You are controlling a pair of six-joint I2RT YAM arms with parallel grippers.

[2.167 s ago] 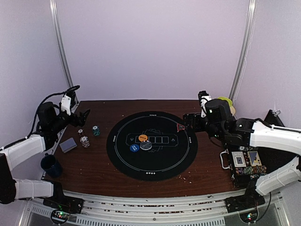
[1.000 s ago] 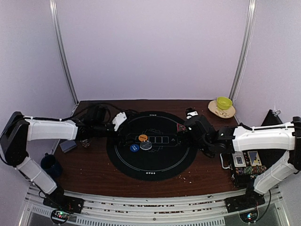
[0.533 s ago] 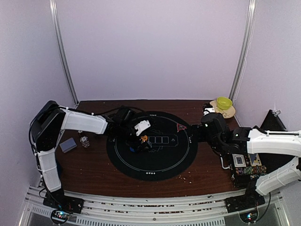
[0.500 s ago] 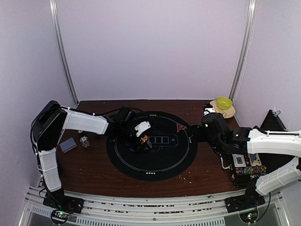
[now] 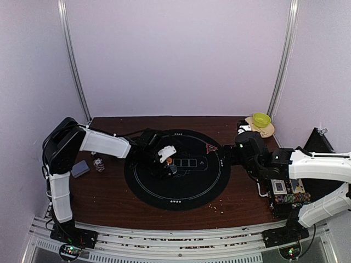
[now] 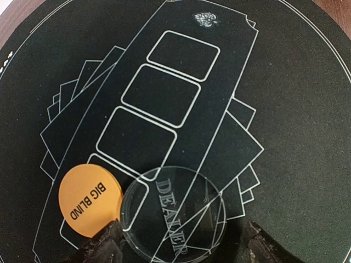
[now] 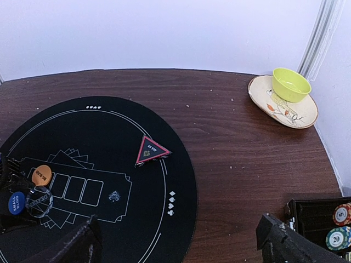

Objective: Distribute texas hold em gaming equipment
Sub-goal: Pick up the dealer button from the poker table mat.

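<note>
Left wrist view: the left end effector [image 6: 182, 247] sits low over the clear dealer disc [image 6: 173, 211] with its jaws apart on either side. One tip is at the rim and the other stands just off it, so nothing is grasped yet.
Just changed: the left arm has swung from the left side of the worktop [image 5: 109, 203], by the chip stack [image 5: 98, 163] and card deck [image 5: 79, 168], to the middle of the black mat [image 5: 181, 198]. Its jaws have begun to narrow from full spread.
Right end effector [image 7: 181, 241]: spread wide and carrying nothing, it hovers over the mat's right side and has barely moved in the last half second.
Meaning for the task: this is probably a pick of the dealer disc for handing out. Distribution looks early: the discs sit bunched mid-mat, the red triangle marker [image 7: 151, 150] lies near the mat's right rim, and the chip stack and card deck are off the mat at left.
Tight edges: the orange disc [image 6: 90, 208] touches or overlaps the dealer disc beside one tip. The blue disc [image 7: 16, 203] lies just beside it in the right wrist view. A closing jaw could nudge either.
Open room: the printed card boxes beyond the dealer disc carry nothing. The yellow-green bowl [image 7: 290, 84] on its plate [image 7: 307, 116] keeps to the far right corner, and the chip case [image 5: 288, 192] sits at the right, both well apart from the pick.
</note>
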